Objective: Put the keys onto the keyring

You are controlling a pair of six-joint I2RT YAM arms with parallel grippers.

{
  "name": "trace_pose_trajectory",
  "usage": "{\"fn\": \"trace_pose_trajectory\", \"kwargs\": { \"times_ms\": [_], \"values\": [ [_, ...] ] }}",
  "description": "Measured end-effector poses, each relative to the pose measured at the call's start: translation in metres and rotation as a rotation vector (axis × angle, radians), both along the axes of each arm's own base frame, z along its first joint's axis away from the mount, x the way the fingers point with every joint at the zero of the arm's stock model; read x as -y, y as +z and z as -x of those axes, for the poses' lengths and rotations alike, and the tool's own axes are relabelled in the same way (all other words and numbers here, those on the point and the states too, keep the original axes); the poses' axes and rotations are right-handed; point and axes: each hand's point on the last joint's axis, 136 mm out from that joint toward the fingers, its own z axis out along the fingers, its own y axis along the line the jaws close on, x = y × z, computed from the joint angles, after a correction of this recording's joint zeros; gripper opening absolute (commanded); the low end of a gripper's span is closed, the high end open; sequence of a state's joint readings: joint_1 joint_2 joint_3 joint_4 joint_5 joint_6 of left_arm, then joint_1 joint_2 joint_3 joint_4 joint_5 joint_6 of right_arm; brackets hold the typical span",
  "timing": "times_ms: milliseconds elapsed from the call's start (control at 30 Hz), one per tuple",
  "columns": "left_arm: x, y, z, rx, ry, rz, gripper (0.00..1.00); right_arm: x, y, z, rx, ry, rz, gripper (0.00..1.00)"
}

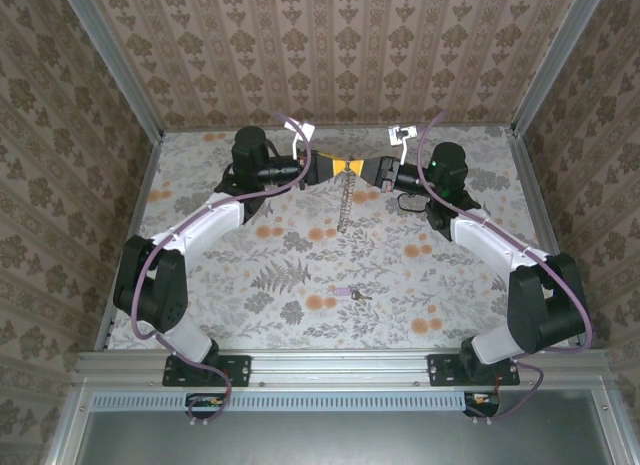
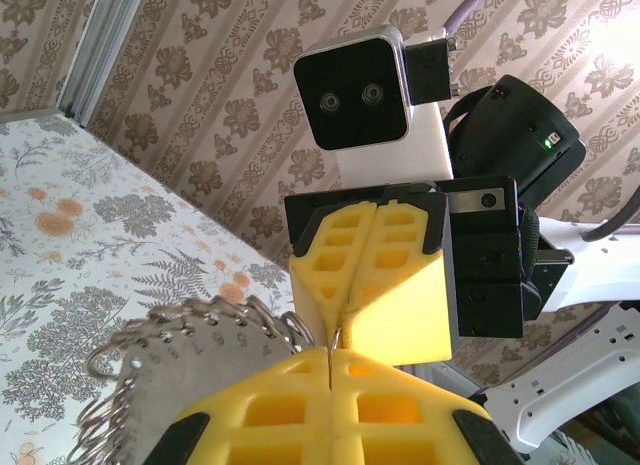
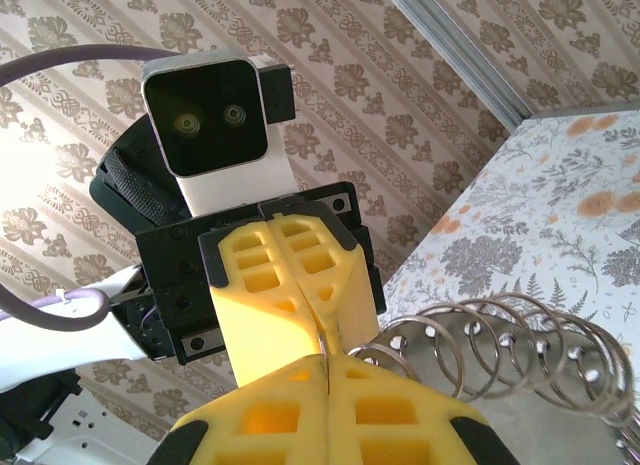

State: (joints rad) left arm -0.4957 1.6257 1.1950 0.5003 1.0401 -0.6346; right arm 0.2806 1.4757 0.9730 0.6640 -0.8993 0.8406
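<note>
My left jaws and right jaws meet tip to tip above the far worktop point(image 1: 260, 320), each closed tight on the keyring point(image 1: 345, 200), which dangles between them, while the key point(image 1: 345, 294) lies flat nearer my bases.

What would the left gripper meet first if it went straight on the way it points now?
The right gripper, facing it tip to tip; a thin bit of the keyring runs between their tips. Whether they already touch is unclear.
</note>
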Motion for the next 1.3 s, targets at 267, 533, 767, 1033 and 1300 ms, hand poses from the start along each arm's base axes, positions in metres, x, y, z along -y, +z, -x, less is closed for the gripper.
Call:
{"fn": "trace_pose_trajectory", "kwargs": {
  "times_ms": [267,533,767,1033,1300],
  "values": [
    [0.000,0.000,-0.002,-0.001,0.012,-0.001,0.32,0.000,0.000,0.000,0.006,-0.002,0.001,0.00],
    [-0.033,0.016,-0.030,-0.011,0.183,0.001,0.77,0.002,0.005,-0.003,0.047,-0.016,0.010,0.00],
    [-0.058,0.051,-0.040,0.040,0.257,0.038,0.86,0.007,0.033,-0.007,0.185,-0.057,-0.021,0.00],
    [-0.053,0.062,-0.044,0.012,0.229,0.058,0.81,0.007,0.082,-0.010,0.387,-0.130,-0.121,0.00],
    [-0.045,0.067,-0.056,-0.036,0.187,0.111,0.62,0.014,0.108,-0.016,0.466,-0.212,-0.228,0.00]
  ]
}}
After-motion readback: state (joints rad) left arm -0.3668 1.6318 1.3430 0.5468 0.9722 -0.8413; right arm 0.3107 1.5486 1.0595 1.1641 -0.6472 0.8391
